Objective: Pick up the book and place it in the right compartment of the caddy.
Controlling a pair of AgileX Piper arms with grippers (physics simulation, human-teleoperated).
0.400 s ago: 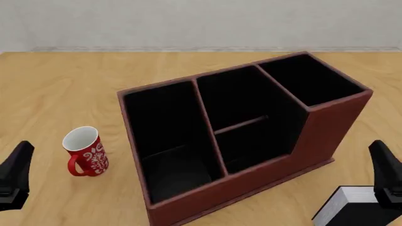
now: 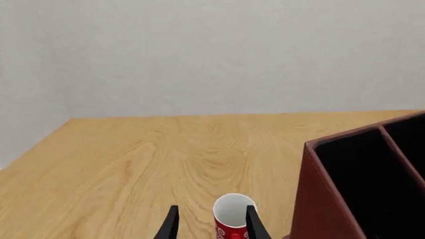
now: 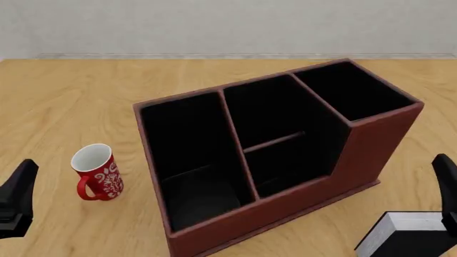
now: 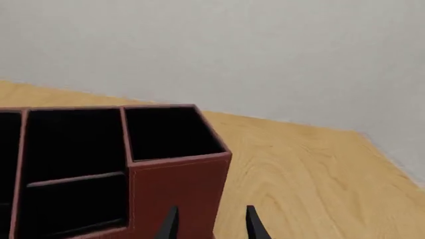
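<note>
With my right end effector [image 4: 209,224] released, I judge the book [image 3: 407,238] stiff and light, best pinched across its thin covers

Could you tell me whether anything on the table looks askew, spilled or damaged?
Nothing looks spilled or damaged. The caddy sits turned at an angle to the table edge, its four sections holding nothing. The mug stands upright beside it. The book stands upright on its edge near the caddy's right end, partly out of frame.
</note>
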